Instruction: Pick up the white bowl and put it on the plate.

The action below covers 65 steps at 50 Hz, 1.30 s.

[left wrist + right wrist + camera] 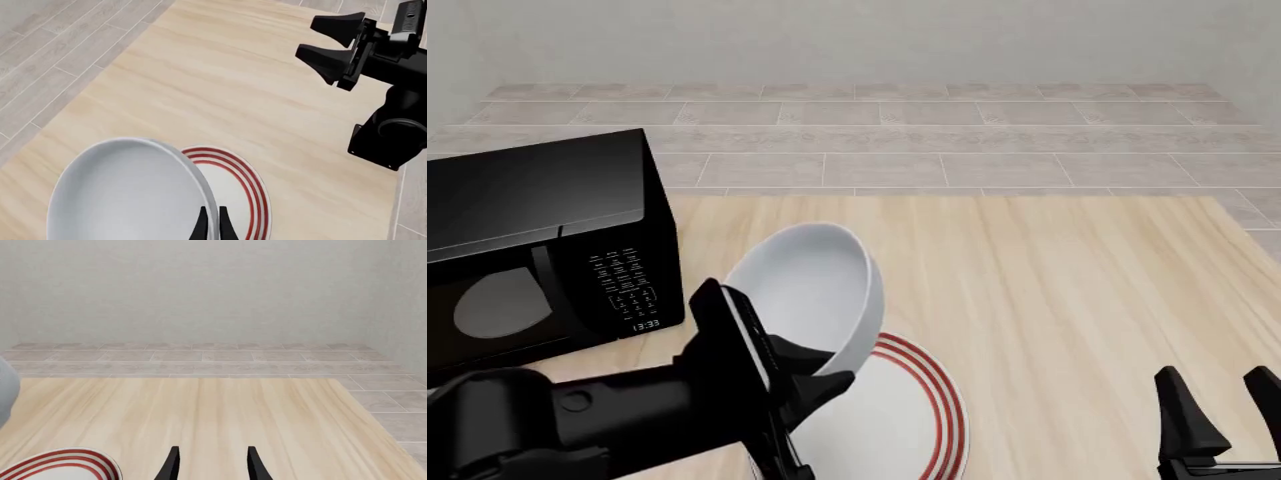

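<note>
White bowl [817,292] tilted above plate [910,425], rim clamped by left gripper [814,385]; right gripper [1217,410], at plate's 3 o'clock, fingers apart.

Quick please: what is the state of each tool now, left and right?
Left tool: closed on the rim of the white bowl, held tilted above the plate.
Right tool: open, holding nothing.

A light wooden table [1068,300] with pale grain is being shown, bordered by grey tiled floor [961,130] at its far and right sides. A black microwave [534,250] is being carried on it at about nine o'clock. The plate [928,420], ringed in red, is being supported flat on the wood at about six o'clock, near the front edge.
</note>
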Available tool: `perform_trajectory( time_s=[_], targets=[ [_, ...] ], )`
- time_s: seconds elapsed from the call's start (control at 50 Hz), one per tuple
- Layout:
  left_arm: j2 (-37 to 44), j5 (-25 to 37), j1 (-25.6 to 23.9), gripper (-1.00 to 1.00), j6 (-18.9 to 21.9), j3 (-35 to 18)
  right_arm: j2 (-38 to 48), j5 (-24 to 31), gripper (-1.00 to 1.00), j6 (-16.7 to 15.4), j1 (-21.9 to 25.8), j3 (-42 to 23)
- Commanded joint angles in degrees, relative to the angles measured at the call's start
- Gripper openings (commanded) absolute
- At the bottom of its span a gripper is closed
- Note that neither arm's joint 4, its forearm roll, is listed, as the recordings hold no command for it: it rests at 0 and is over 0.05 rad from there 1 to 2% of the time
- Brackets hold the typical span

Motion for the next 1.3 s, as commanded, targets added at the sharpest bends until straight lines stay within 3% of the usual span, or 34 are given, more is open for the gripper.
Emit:
perform_trajectory(
  time_s=[0.02, 1.3],
  targets=[
    [0.62, -1.96, -0.11, -1.00, -0.42, 0.78, -0.07, 0.05, 1.00, 0.04, -0.01, 0.02],
    [7.74, -11.04, -0.56, -1.00, -3.79, 4.62, -0.07, 0.05, 1.00, 0.02, 0.00, 0.02]
  ],
)
